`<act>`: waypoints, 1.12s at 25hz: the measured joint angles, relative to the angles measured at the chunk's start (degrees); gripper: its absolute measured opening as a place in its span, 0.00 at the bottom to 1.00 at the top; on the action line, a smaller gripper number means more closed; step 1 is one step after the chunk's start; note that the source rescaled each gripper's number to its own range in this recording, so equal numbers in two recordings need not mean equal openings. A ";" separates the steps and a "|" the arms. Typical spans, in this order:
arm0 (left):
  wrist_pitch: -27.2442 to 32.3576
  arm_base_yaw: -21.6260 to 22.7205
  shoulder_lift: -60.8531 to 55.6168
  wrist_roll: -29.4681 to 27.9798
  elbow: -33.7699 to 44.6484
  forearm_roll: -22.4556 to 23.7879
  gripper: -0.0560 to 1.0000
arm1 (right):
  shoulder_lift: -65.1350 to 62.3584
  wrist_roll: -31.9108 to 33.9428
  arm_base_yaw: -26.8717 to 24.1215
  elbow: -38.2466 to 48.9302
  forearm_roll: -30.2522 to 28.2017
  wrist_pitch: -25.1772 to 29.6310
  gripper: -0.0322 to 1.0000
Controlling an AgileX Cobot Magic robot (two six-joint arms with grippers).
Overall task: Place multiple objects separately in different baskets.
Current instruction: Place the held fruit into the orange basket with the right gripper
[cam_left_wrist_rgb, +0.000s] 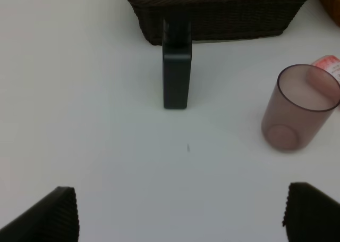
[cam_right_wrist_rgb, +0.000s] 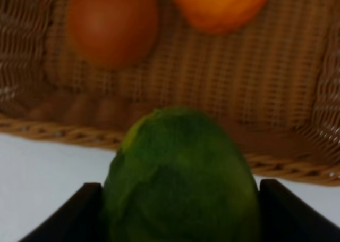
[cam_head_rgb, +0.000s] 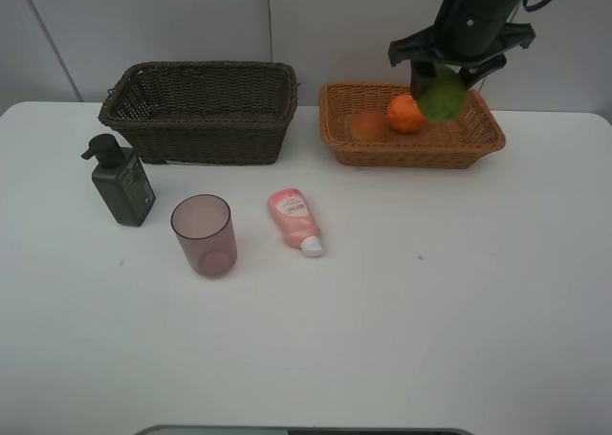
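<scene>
**Third fruit held above the tan basket, three items on the tabletop**

I counted two woven wicker baskets at the back of the white tabletop (cam_head_rgb: 430, 311): a deeper dark brown one (cam_head_rgb: 206, 137) on the left and a shallower light orange-tan one (cam_head_rgb: 421, 154) on the right, standing apart.

There were six small items in all. Two lay side by side inside the tan basket, a round orange (cam_head_rgb: 406, 114) and a red-yellow peach-like fruit (cam_head_rgb: 369, 125).

The right end effector (cam_head_rgb: 445, 79) was clenched on the third fruit, a bumpy green one (cam_head_rgb: 443, 98). It hung in the air over the front edge of that basket, clear of the two fruits below.

Three items sat on the tabletop in front of the dark basket. A dark green pump bottle (cam_head_rgb: 121, 186) stood upright near its left corner. A translucent mauve cup (cam_head_rgb: 204, 234) stood upright, nearer the front. A pink tube (cam_head_rgb: 295, 220) lay flat beside the cup, its white cap pointing forward.

The left end effector (cam_left_wrist_rgb: 180, 215) was spread wide and grasped nothing, above bare tabletop short of the bottle and cup.
</scene>
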 joint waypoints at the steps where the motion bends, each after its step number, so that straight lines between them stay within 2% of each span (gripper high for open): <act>1: 0.00 0.00 0.00 0.00 0.00 0.00 0.99 | 0.58 0.00 -0.89 -0.25 -0.24 -1.21 0.04; 7: 0.00 0.00 0.00 0.00 0.00 0.00 0.99 | 4.23 0.02 -5.01 -0.33 -0.31 -10.70 0.04; 12: 0.00 0.00 0.00 0.00 0.00 0.00 0.99 | 7.61 0.06 -6.02 -0.33 -0.53 -15.91 0.04; 24: 0.00 0.00 0.00 0.00 0.00 0.00 0.99 | 11.22 0.06 -6.02 -0.11 -0.53 -18.89 0.04; 25: 0.00 0.00 0.00 0.00 0.00 0.00 0.99 | 11.22 0.06 -6.02 -0.11 -0.53 -18.78 0.10; 27: 0.00 0.00 0.00 0.00 0.00 0.00 0.99 | 11.22 0.06 -6.02 -0.11 -0.66 -18.78 0.40; 28: 0.00 0.00 0.00 0.00 0.00 0.00 0.99 | 11.22 0.06 -6.02 -0.11 -0.67 -18.72 0.59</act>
